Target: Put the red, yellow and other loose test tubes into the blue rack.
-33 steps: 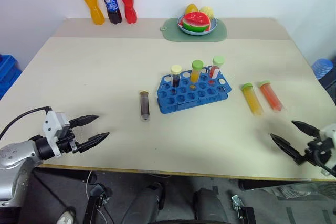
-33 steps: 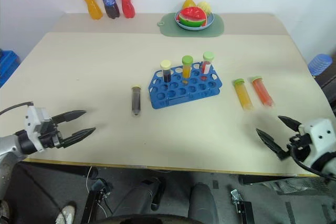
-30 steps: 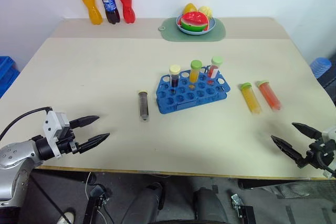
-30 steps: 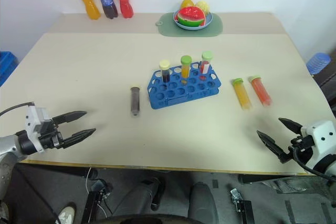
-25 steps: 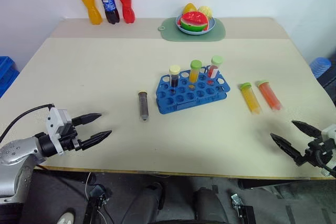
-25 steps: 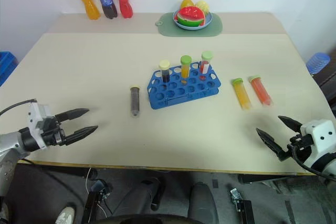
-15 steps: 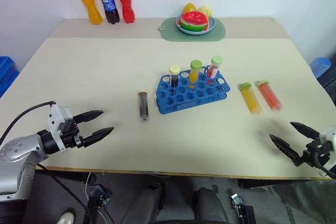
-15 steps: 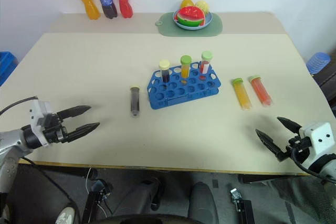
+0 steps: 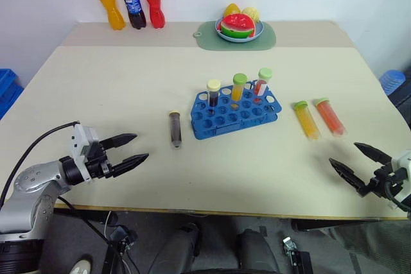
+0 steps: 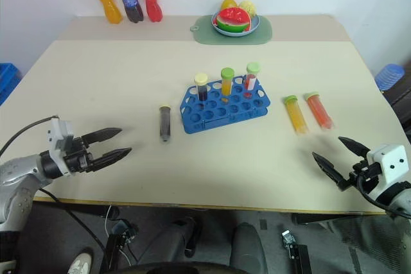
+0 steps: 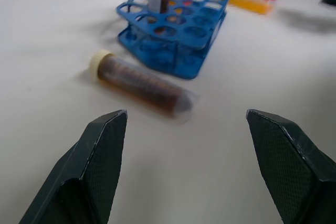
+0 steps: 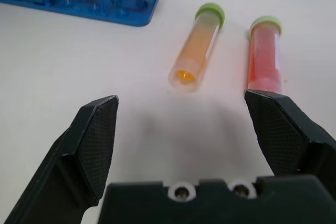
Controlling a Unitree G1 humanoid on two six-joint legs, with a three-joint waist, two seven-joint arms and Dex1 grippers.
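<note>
Three loose tubes are lying flat on the table (image 9: 96,81) in the head views: the brown tube (image 9: 175,128) just left of the blue rack (image 9: 236,114), the yellow tube (image 9: 306,120) and red tube (image 9: 330,116) side by side to its right. The left gripper (image 9: 129,149) is hovering nearer the brown tube, fingers apart; the right gripper (image 9: 352,163) is hovering nearer the other two, fingers likewise spread. In the left wrist view, the brown tube (image 11: 140,81) is lying crosswise ahead of the spread fingers (image 11: 102,166). In the right wrist view, the yellow tube (image 12: 197,53) and red tube (image 12: 264,54) are pointing lengthwise away from the parted fingers (image 12: 92,148), caps far.
</note>
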